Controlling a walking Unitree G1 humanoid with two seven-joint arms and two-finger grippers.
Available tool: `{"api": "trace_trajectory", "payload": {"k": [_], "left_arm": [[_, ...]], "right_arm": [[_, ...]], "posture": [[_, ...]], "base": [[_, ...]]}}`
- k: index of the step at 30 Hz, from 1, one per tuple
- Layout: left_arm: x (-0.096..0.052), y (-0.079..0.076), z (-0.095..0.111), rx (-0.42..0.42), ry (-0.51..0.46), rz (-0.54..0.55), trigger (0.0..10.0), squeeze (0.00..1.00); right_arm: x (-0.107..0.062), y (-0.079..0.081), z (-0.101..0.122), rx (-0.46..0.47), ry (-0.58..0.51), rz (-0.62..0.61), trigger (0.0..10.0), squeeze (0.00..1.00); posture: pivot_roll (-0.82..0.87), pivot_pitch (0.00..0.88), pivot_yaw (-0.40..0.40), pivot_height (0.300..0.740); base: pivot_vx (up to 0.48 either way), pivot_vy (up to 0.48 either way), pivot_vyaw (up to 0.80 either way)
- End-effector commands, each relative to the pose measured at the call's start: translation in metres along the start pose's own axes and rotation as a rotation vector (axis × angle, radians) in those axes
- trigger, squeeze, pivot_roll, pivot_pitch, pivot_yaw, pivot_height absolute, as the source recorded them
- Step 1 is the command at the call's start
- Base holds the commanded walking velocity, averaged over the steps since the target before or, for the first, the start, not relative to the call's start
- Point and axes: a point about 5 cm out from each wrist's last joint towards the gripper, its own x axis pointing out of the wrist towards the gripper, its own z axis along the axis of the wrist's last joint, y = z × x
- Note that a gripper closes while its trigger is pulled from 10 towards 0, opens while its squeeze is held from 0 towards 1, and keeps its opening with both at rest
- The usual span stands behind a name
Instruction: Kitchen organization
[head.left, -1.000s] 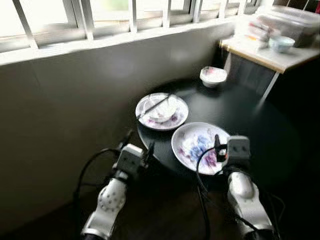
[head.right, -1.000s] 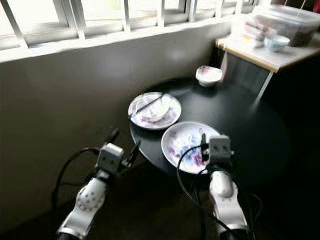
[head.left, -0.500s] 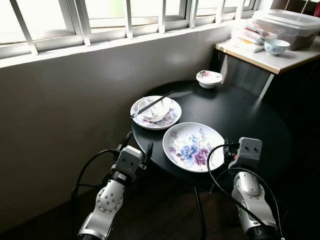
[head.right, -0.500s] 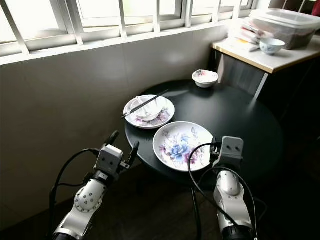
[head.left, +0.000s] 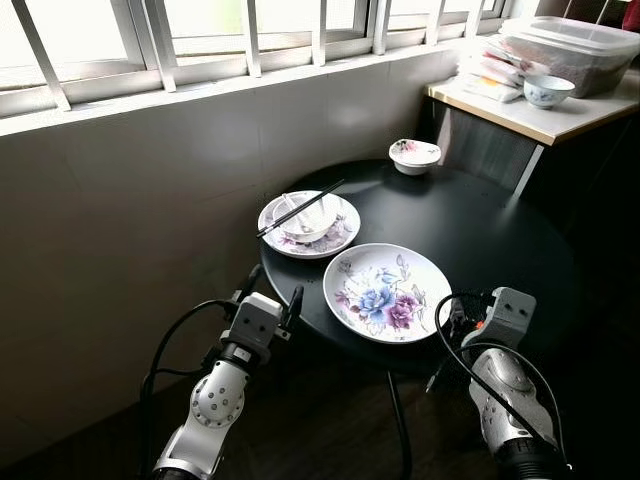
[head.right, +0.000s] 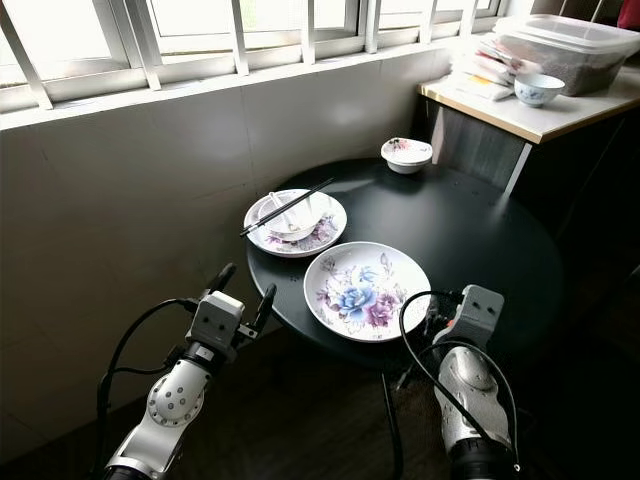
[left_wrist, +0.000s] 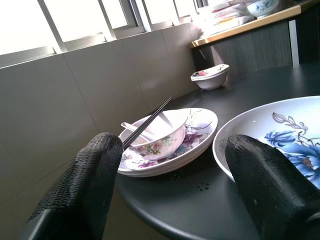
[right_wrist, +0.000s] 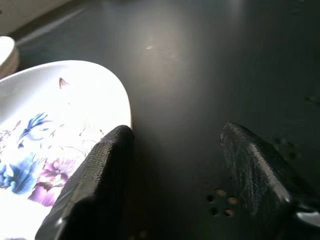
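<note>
Both claws hover wide at the near rim of the round black counter (head.left: 480, 225), left claw (head.left: 270, 296) lower left, right claw (head.left: 458, 318) beside the flowered plate (head.left: 386, 291) at centre, suggesting a rim grasp.

- A large white plate (head.left: 387, 291) painted with blue and purple flowers lies flat and empty at the near edge of the round black desk (head.left: 500, 230).
- A smaller flowered plate (head.left: 308, 223) lies at the desk's left edge, just beyond the large plate and apart from it.
- A white bowl (head.left: 309, 214) stands upright on that smaller plate, a white spoon (left_wrist: 136, 132) resting inside it.
- A pair of dark chopsticks (head.left: 300, 207) lies slanted across the bowl's rim, sticking out past it at both ends.
- A small flowered bowl (head.left: 414, 155) stands upright at the desk's far edge, well apart from the plates.
</note>
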Motion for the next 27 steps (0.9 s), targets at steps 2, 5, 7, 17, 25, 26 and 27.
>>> {"api": "trace_trajectory", "payload": {"k": [2, 5, 7, 17, 25, 26, 27], "left_arm": [[0.001, 0.001, -0.001, 0.013, 0.004, 0.000, 10.0, 0.00], [0.000, 0.001, -0.002, 0.015, 0.007, 0.001, 10.0, 0.00], [0.000, 0.001, -0.002, 0.016, 0.008, 0.002, 10.0, 0.00], [-0.002, 0.000, -0.005, 0.019, 0.019, 0.000, 10.0, 0.00], [-0.002, -0.001, -0.006, 0.020, 0.022, -0.004, 10.0, 0.00], [-0.001, -0.001, -0.006, 0.021, 0.022, -0.003, 10.0, 0.00], [-0.001, 0.000, -0.006, 0.022, 0.022, -0.002, 10.0, 0.00]], "right_arm": [[0.001, 0.003, -0.002, 0.028, 0.015, 0.027, 10.0, 0.00], [0.002, 0.005, -0.002, 0.024, 0.010, 0.033, 10.0, 0.00], [0.002, 0.007, -0.004, 0.021, 0.007, 0.043, 10.0, 0.00], [0.001, 0.013, 0.006, -0.051, -0.107, 0.052, 10.0, 0.00], [0.003, 0.020, -0.011, 0.006, -0.010, 0.093, 10.0, 0.00], [0.004, 0.021, -0.013, 0.016, 0.003, 0.103, 10.0, 0.00], [0.005, 0.023, -0.015, 0.038, 0.022, 0.114, 10.0, 0.00]], "posture": [[0.04, 0.000, -0.022, 0.740], [0.04, 0.000, -0.022, 0.740], [0.05, 0.000, -0.024, 0.740], [0.05, 0.000, -0.021, 0.740], [0.05, 0.000, -0.021, 0.740], [0.05, 0.000, -0.021, 0.740], [0.05, 0.000, -0.021, 0.740]], "base": [[0.000, 0.000, 0.00], [0.000, 0.000, 0.00], [0.000, 0.000, 0.00], [0.000, 0.000, 0.00], [0.000, 0.000, 0.00], [0.000, 0.000, 0.00], [0.000, 0.000, 0.00]]}}
